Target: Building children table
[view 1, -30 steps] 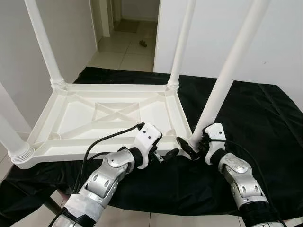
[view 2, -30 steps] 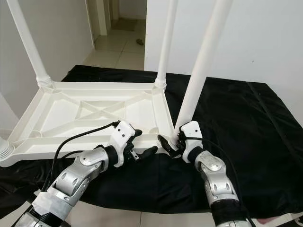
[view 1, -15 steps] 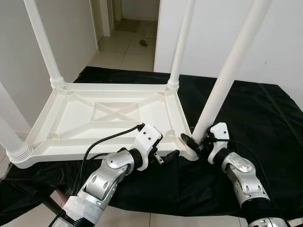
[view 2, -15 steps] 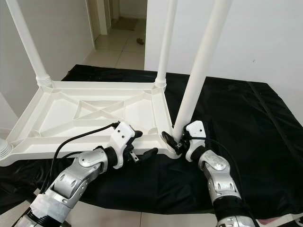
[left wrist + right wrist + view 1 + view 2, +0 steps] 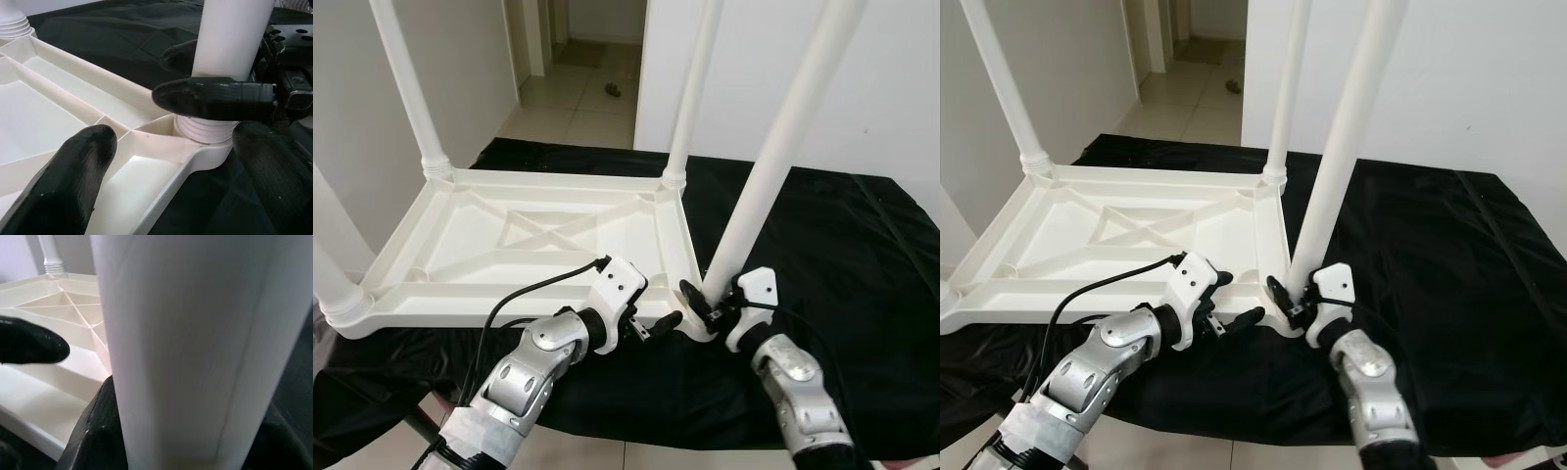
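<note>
Left eye view: upside-down table top [image 5: 538, 245] on bench [image 5: 842, 245], four legs in. Right end effector [image 5: 705, 299] squeezes last leg [image 5: 773, 157]; left end effector [image 5: 651, 323] open, empty, beside corner. Nearly done.

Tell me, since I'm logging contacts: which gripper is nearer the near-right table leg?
Right. The right gripper has its fingers around the near-right table leg at its base; the left gripper hovers beside it at the tabletop's edge.

Right end effector [image 5: 195, 81] seemingly around table leg [image 5: 230, 36]
</note>
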